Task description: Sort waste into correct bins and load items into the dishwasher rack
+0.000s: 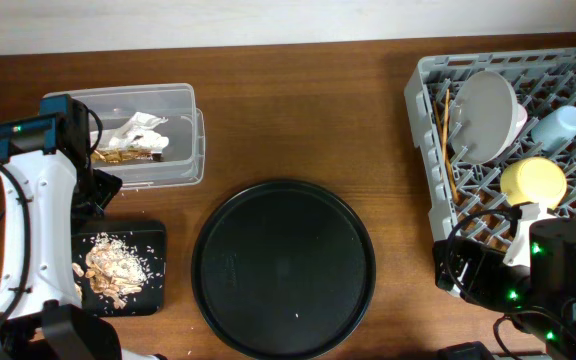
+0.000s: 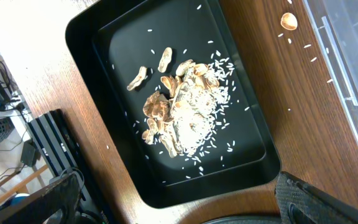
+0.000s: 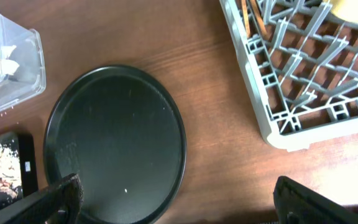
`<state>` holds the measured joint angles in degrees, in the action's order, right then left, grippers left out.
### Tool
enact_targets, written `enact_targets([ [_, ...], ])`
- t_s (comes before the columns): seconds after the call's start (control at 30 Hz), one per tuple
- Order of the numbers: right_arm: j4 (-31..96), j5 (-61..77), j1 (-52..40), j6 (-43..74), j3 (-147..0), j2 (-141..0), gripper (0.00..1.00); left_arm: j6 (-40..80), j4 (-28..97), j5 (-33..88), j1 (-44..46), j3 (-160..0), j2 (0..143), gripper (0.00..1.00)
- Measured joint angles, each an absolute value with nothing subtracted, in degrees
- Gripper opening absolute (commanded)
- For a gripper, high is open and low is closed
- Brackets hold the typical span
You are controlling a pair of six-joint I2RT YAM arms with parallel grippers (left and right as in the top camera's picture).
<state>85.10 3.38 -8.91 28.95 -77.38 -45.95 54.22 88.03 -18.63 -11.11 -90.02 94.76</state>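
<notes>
Nearly all looked done: wrapper [image 1: 133, 135] lay in the tub [image 1: 183, 100], scraps [image 1: 113, 265] in the tray [image 1: 158, 235], and plate [image 1: 488, 115], bowl [image 1: 533, 180], blue cup [image 1: 558, 125] and chopsticks [image 1: 446, 120] in the rack [image 1: 423, 120]. Some crumbs [image 2: 288, 22] sat on the table [image 2: 272, 87]. Left gripper [image 2: 179, 211] and right gripper [image 3: 179, 208] gaped wide, empty.

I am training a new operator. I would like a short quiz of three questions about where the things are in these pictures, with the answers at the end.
1. True or false: the crumpled wrapper lies inside the clear tub.
2. Which thing holds the heap of food scraps and rice?
A. the clear tub
B. the shallow black rectangular tray
C. the grey plate
3. Fill in the missing word: the bowl that sits in the dishwasher rack is ____ in colour.

Key: 1 true; 2 B; 3 yellow.
</notes>
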Motion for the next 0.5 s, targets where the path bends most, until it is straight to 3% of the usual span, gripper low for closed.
enact_targets([
  [0.3,84.14,3.57,-8.91,29.02,-73.56,-45.87,0.99,54.22,88.03,-18.63,-11.11,-90.02,94.76,0.99],
  [0.5,69.54,3.62,-8.91,29.04,-58.74,-40.80,0.99,54.24,88.03,-18.63,-11.11,-90.02,94.76,0.99],
])
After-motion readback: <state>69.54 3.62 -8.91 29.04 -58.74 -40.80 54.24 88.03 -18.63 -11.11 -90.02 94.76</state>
